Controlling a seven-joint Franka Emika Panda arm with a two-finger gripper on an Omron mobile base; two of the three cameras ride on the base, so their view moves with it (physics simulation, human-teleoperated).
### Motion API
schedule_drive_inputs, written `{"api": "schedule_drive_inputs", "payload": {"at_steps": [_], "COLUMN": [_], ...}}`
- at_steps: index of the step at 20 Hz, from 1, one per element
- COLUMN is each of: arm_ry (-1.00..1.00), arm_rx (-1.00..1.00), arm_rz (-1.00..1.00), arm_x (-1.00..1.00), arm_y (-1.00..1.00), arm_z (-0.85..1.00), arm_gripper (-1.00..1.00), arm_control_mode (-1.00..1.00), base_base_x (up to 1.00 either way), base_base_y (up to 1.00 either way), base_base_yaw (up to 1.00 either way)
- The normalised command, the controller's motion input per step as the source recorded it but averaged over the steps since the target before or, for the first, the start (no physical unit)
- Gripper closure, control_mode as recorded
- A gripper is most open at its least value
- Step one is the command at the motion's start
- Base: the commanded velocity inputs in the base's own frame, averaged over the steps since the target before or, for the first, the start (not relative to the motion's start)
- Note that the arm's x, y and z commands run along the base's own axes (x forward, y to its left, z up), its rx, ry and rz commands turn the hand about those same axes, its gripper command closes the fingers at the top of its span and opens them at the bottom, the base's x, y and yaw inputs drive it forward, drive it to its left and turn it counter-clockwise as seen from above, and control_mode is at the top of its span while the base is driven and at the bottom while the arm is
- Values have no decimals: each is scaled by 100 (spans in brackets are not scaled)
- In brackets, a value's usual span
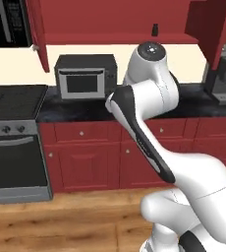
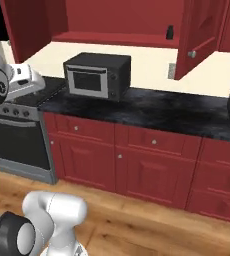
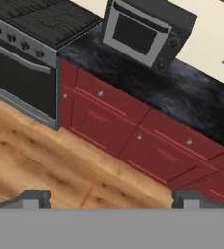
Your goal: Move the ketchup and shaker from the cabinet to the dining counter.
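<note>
A: Status of pincer (image 3: pixel 112 198)?

B: Open. Hand view shows both finger tips (image 3: pixel 33 198) set wide apart, nothing between them. They hang over the wood floor (image 3: pixel 46 165), in front of the red base drawers (image 3: pixel 148 146).

A: Location of task items?

B: Shaker (image 1: pixel 155 30) stands upright on the shelf of the cabinet (image 1: pixel 110 19), toward the shelf's right end. Same item in right base view: shaker (image 2: pixel 170 32), just left of the open right door (image 2: pixel 199 35). Ketchup: cannot tell (no red bottle distinguishable against the red interior).

A: Cabinet condition?

B: Doors swung open on both sides; left door (image 1: pixel 38 32) hangs edge-on in left base view.

A: Ref. objects below?

B: Dark toaster oven sits on the black marbled tabletop (image 1: pixel 70 110), under the cabinet and left of the shaker's position. Stove (image 1: pixel 14 142) is at the far left, adjoining the tabletop. A dark appliance (image 1: pixel 225 81) stands at the right end of the tabletop, partly cut off by the frame edge.

A: Arm posture?

B: Arm (image 1: pixel 149 128) rises from lower right in left base view, wrist joint up at about shelf height, in front of the tabletop.
</note>
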Motion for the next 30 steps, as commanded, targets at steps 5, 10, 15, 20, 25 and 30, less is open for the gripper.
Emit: {"api": "schedule_drive_inputs", "payload": {"at_steps": [5,10,15,20,25,30], "arm_ry": [0,0,0,0,0,0], "arm_rx": [0,0,0,0,0,0], "arm_rz": [0,0,0,0,0,0], "arm_x": [0,0,0,0,0,0], "arm_y": [0,0,0,0,0,0], "arm_z": [0,0,0,0,0,0], "arm_gripper": [-100,-100,-100,-100,-100,-100], "arm_control_mode": [100,100,100,100,100,100], "base_base_x": [43,67,72,69,59,58], "base_base_y": [-44,-5,0,0,1,23], "base_base_yaw": [-45,-39,-37,-37,-34,-20]}}
